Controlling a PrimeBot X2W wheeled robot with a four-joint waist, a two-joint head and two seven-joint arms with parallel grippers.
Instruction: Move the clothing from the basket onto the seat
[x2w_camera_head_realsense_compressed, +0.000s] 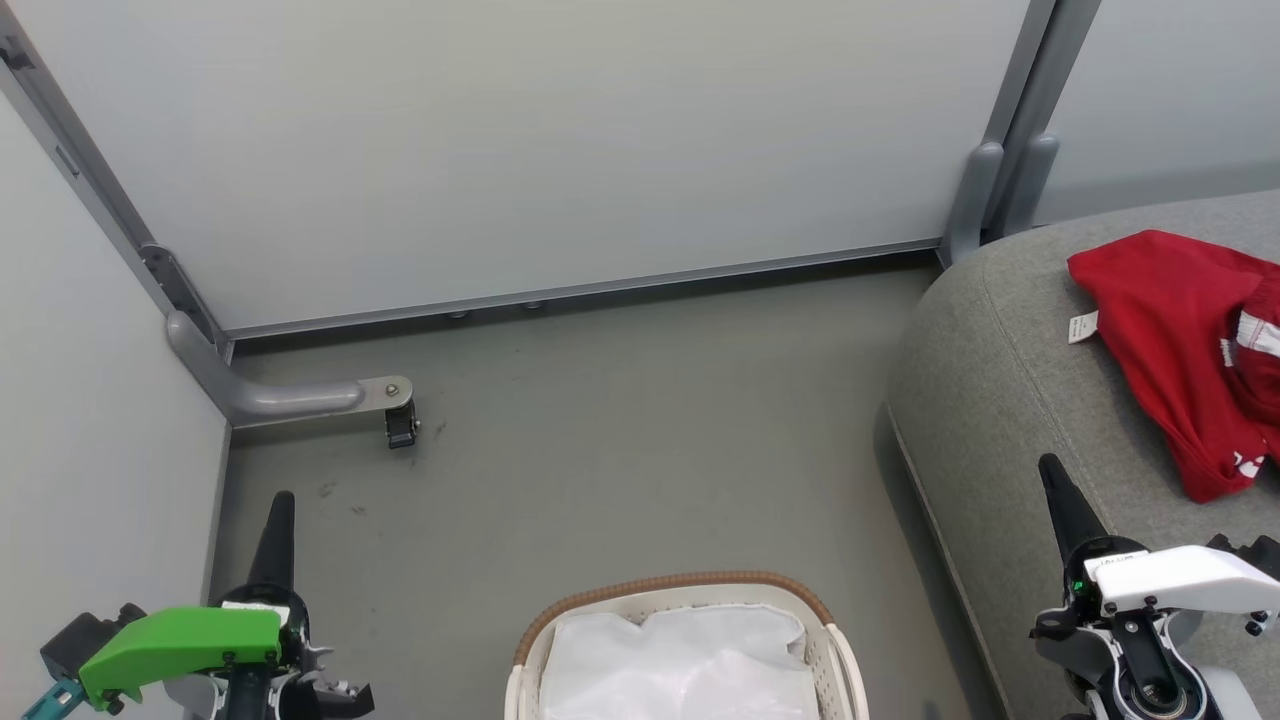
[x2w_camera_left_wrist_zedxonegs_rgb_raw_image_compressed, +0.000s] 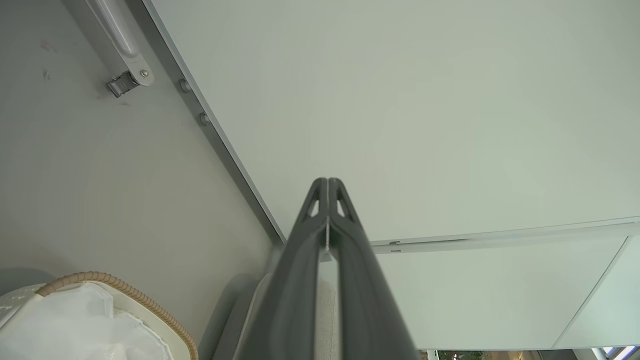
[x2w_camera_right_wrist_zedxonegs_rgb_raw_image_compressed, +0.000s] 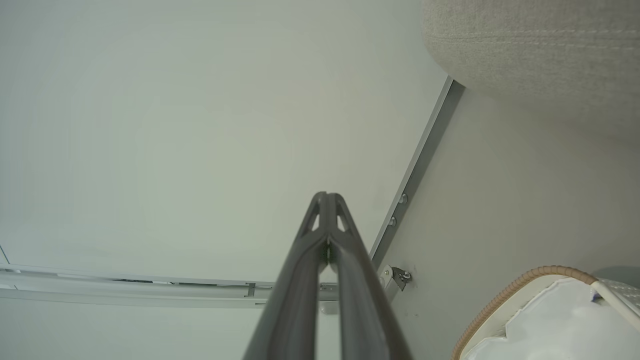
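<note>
The clothing (x2w_camera_head_realsense_compressed: 1170, 335) runs off the right edge and the basket (x2w_camera_head_realsense_compressed: 690, 579) off the bottom.

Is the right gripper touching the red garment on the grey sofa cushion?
Apart. The head view shows bare grey sofa cushion between the shut right gripper and the red garment.

**Soft, even light; close-up blur in the wrist views**

The head view is bright, sharp and evenly lit, with no glare. Light falls from above: the seat (x2w_camera_head_realsense_compressed: 1010, 380) lays a soft dark band on the floor (x2w_camera_head_realsense_compressed: 620, 450) along its left edge. The wall panel (x2w_camera_head_realsense_compressed: 550, 150) shades smoothly, without hot spots. The white liner (x2w_camera_head_realsense_compressed: 680, 665) is nearly washed out, its folds faint, while the clothing (x2w_camera_head_realsense_compressed: 1170, 340) is a saturated red. In the wrist views the left gripper (x2w_camera_left_wrist_zedxonegs_rgb_raw_image_compressed: 327, 184) and right gripper (x2w_camera_right_wrist_zedxonegs_rgb_raw_image_compressed: 326, 196) smear out of focus toward the lens, and the wide angle bows the rail (x2w_camera_left_wrist_zedxonegs_rgb_raw_image_compressed: 225, 150) slightly.
</note>
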